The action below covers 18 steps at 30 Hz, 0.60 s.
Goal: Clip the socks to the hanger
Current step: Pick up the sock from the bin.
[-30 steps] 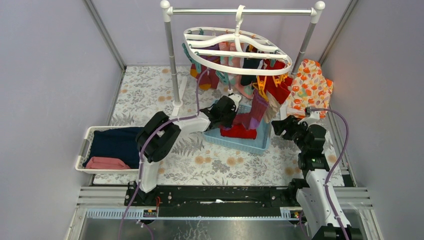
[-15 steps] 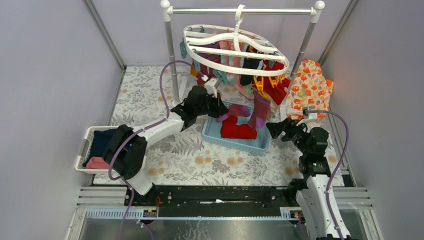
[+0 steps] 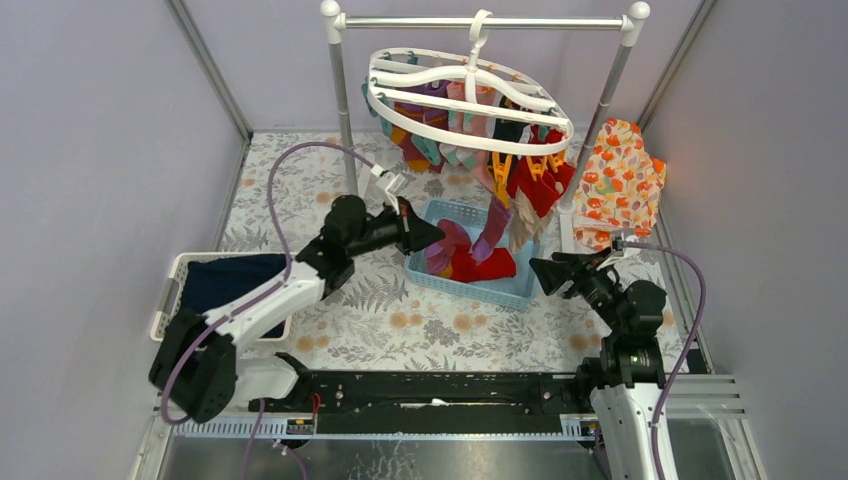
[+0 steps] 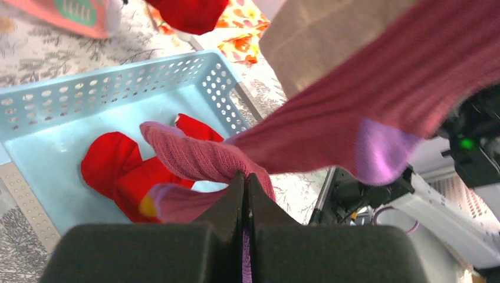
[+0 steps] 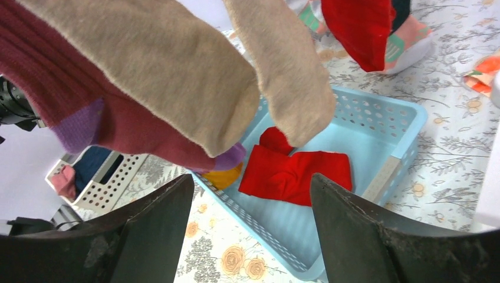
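Reaching diagonally from its base toward the middle of the table, the left arm is raised and stretched out, and the left gripper [image 3: 415, 232] sits above the left rim of the light blue basket [image 3: 500, 292]. Its jaws are pressed together on a maroon sock [image 3: 447, 243], which trails from the fingertips over the basket. The right arm stands upright near its base, its right gripper [image 3: 545, 272] aimed left at the basket's right end, jaws spread wide with nothing between them.

The hanger [image 3: 470, 100] hangs from the rack [image 3: 340, 100] above the basket's far side, its clipped socks dangling down to the basket. Bare patterned table lies between basket and arm bases. A white basket [image 3: 170, 290] sits at the left edge and an orange floral cloth [image 3: 620, 180] at the far right.

The left wrist view shows the pinch itself and the red socks [image 4: 112, 165] on the basket floor. The right wrist view shows beige socks [image 5: 165, 76] hanging close before the open fingers.
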Tool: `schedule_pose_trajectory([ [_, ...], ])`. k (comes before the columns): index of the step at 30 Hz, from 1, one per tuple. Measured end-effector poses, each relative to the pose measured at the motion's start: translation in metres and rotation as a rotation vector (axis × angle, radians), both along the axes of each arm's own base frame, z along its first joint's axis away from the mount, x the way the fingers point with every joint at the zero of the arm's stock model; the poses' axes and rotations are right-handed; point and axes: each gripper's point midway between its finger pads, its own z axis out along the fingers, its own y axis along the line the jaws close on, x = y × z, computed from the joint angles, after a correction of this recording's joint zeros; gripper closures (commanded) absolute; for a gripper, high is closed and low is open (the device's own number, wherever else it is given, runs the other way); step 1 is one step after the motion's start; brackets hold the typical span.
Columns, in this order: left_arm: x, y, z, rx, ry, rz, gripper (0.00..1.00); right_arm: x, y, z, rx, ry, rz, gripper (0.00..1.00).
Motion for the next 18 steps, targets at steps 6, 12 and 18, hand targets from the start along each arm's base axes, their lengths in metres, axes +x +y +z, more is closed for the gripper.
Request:
schedule_pose_trajectory([
  [6, -0.032, 0.013, 0.015, -0.03, -0.131, -0.068, 1.0, -0.017, 0.017, -0.006, 0.045, 0.002, 0.107, 0.19],
  [12, -0.04, 0.009, 0.04, -0.119, -0.038, -0.077, 1.0, -0.041, 0.045, -0.01, 0.05, -0.012, 0.309, 0.15],
  [18, -0.056, 0.003, 0.081, -0.361, 0.094, -0.124, 1.0, -0.052, 0.063, -0.007, 0.054, -0.063, 0.422, 0.14],
])
